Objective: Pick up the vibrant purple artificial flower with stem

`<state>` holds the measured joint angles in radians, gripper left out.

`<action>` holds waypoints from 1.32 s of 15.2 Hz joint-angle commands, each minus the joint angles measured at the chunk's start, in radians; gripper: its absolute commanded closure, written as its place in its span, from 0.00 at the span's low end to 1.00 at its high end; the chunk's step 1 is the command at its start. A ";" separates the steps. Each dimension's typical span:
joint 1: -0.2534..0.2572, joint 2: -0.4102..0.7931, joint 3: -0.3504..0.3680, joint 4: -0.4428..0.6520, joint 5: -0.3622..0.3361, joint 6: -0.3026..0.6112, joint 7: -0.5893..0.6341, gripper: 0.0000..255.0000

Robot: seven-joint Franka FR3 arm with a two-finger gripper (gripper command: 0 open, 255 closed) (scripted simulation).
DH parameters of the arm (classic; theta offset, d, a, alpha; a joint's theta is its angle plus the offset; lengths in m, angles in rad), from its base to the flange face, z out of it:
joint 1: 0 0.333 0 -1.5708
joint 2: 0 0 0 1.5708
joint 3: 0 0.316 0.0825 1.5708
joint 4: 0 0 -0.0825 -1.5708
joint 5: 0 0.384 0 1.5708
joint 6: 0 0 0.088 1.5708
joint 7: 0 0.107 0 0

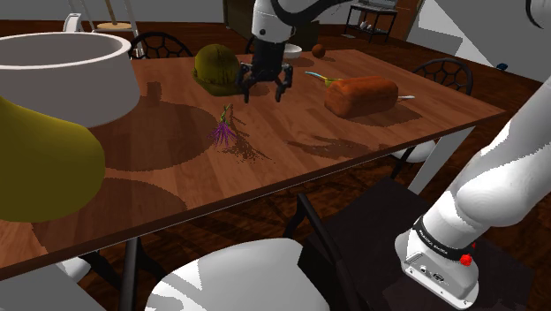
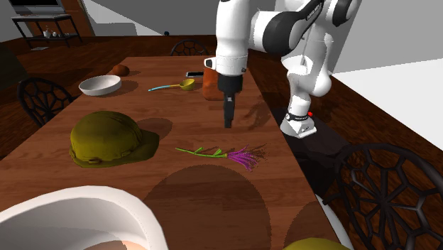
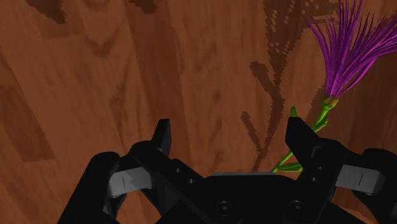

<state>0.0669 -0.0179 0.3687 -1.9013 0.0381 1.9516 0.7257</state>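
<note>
Only partly visible past the empty, wide-apart jaws: purple flower [image 3: 350, 51], stem end hidden.

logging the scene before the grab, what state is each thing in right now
gripper: open, empty, above the table
flower: lying flat on the table, not held
hat: crown up, brim on the table
small bowl: upright on the table
spoon: lying flat on the table

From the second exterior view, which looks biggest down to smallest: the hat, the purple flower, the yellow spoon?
Largest: hat.
Next: purple flower, about as long but thin.
Smallest: yellow spoon, though it lies farther from the camera, so unsure.
</note>
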 commanded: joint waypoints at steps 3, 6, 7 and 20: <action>0.036 0.171 0.027 0.163 -0.078 -0.002 0.108 0.00; 0.077 0.302 0.030 0.300 -0.137 -0.020 0.176 0.00; 0.094 0.346 0.028 0.351 -0.155 -0.029 0.196 0.00; 0.111 0.406 0.020 0.323 -0.181 0.054 0.221 1.00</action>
<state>0.1771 0.3875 0.3884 -1.5777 -0.1428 2.0043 0.9463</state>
